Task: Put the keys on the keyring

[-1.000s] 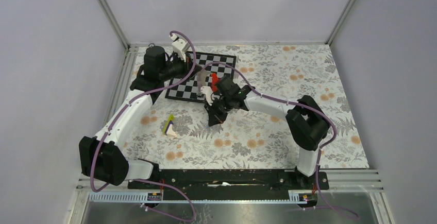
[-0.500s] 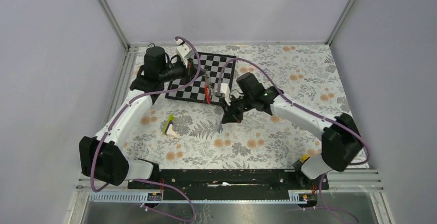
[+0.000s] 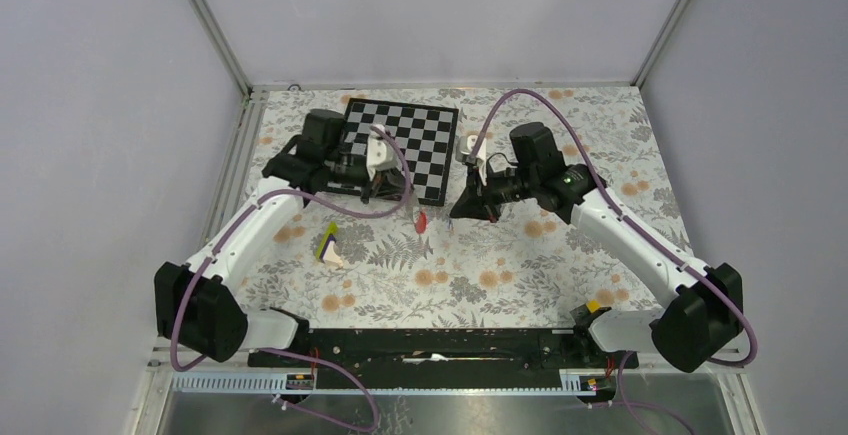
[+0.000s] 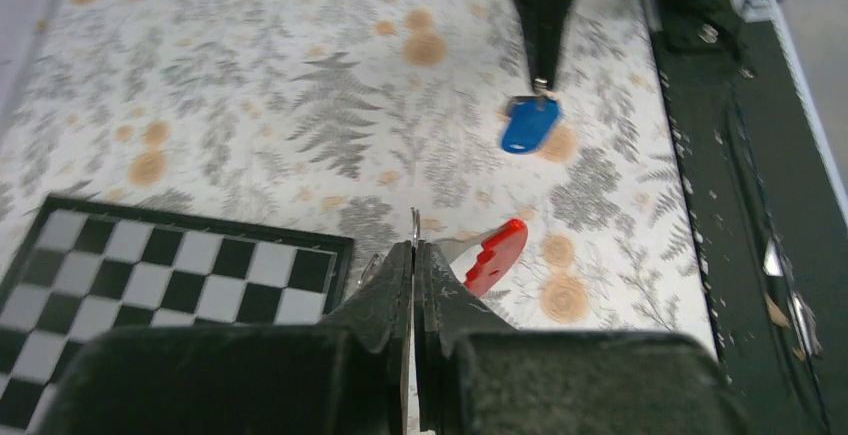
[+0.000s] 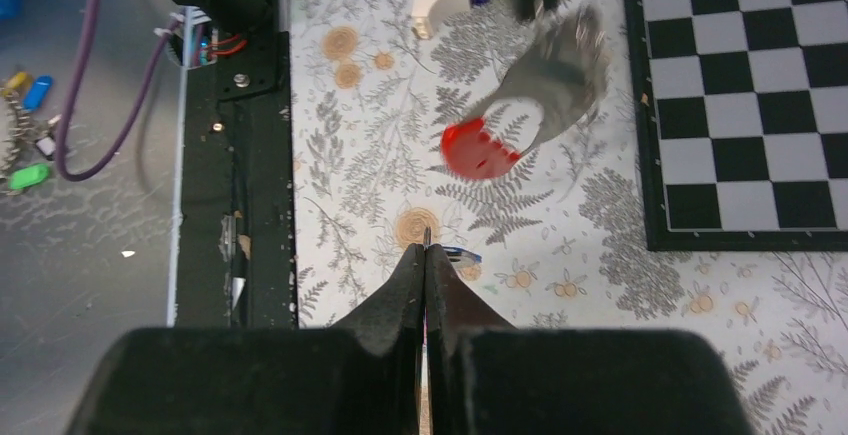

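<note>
The keyring (image 4: pixel 494 255) is a red and grey strap hanging from a thin wire ring. My left gripper (image 4: pixel 414 245) is shut on that wire, just off the chessboard's front corner. From above, the red end (image 3: pixel 422 220) dangles below the left gripper (image 3: pixel 408 198). The keys show as a small dark key with a blue tag (image 4: pixel 530 125), pinched at the key end by my shut right gripper (image 4: pixel 541 80). The right wrist view has that gripper (image 5: pixel 427 247) shut, a sliver of blue tag (image 5: pixel 462 253) beside it, and the keyring (image 5: pixel 478 148) a short way ahead. The two grippers face each other, apart.
A chessboard (image 3: pixel 400 140) lies at the back, left of centre. A yellow-purple-white wedge (image 3: pixel 328 245) sits on the floral mat near the left arm. The black base rail (image 3: pixel 430 345) runs along the near edge. Loose coloured tags (image 5: pixel 25 125) lie beyond it on the metal.
The right arm has swung out to the right with the key, its gripper now nearer the left gripper. The left gripper has come forward off the chessboard and lower, still holding the keyring.
</note>
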Motion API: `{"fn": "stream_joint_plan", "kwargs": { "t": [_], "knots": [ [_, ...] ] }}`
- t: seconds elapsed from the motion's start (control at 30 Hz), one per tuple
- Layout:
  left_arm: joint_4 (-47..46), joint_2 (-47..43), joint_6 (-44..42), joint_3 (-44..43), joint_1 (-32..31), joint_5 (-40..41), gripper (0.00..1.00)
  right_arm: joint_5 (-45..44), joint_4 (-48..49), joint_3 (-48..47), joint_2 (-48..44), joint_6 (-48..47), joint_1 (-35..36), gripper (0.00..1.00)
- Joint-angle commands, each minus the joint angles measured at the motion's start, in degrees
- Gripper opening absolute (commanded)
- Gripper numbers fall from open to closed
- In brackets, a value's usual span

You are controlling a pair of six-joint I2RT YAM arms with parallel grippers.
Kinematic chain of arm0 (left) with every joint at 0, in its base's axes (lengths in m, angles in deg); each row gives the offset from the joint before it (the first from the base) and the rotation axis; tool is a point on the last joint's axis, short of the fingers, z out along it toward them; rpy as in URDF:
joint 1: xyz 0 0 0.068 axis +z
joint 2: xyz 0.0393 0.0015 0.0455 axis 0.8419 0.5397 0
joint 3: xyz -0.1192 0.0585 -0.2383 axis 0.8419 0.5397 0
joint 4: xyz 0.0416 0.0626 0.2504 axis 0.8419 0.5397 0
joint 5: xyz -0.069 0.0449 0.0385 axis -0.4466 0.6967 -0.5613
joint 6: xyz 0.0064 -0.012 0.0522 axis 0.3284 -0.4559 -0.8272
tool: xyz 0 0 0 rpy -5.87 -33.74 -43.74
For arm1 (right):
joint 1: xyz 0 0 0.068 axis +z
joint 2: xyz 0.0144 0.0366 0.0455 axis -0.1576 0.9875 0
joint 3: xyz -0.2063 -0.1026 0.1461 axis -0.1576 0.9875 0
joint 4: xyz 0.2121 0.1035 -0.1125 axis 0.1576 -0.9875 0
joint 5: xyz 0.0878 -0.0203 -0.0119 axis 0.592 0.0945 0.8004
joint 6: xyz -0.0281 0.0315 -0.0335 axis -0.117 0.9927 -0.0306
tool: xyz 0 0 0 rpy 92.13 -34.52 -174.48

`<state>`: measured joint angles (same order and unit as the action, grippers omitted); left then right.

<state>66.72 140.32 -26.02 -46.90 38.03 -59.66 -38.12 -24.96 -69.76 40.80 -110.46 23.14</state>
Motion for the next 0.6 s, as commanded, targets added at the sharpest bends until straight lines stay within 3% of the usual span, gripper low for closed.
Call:
{"fn": "stream_joint_plan", "kwargs": {
  "t": [0.0,0.23,0.57],
  "knots": [
    [14.33,-0.87,-21.33,-2.21,-5.57,-0.12,0.0,7.81,-0.23,-1.44,-0.69,-0.39,-0.3,0.0],
    [17.18,-2.07,-27.74,0.53,-9.97,1.41,0.0,15.65,1.93,0.88,1.45,1.82,-0.3,0.0],
    [17.26,-1.72,-30.84,1.09,-12.16,-0.25,0.0,23.53,16.51,6.92,6.36,13.87,-0.11,0.0]
  ]
}}
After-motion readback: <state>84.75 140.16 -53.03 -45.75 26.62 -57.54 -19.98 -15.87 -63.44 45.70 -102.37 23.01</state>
